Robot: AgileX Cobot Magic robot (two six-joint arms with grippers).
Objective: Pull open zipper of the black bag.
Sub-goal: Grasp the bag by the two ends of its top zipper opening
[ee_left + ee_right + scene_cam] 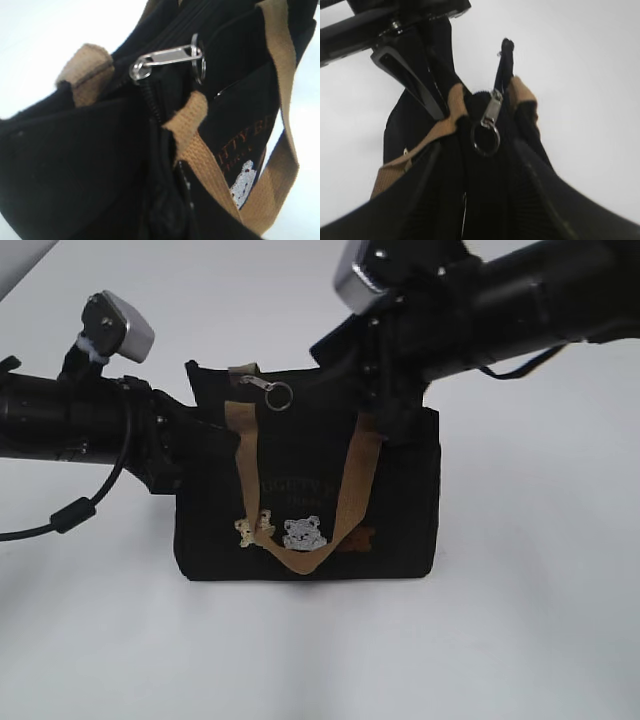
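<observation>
The black bag (310,510) stands upright on the white table (520,640), near the middle, with an arm reaching in from each side. The left pincer (185,455) presses against the bag's left end and, judging by how it sits, is clenched on the fabric there, bracing it. The right pincer (385,410) is moving over the middle of the bag's top edge, half-parted, its fingers close to the zipper's ring. The zipper (262,386) lies at the left end of the top, its ring (279,396) hanging free and untouched. So the bracing step seems in hand; next, a pincer must catch the ring. Faint lettering (250,142) on the front reads partly "…ITTY BE…"; the rest is illegible.
</observation>
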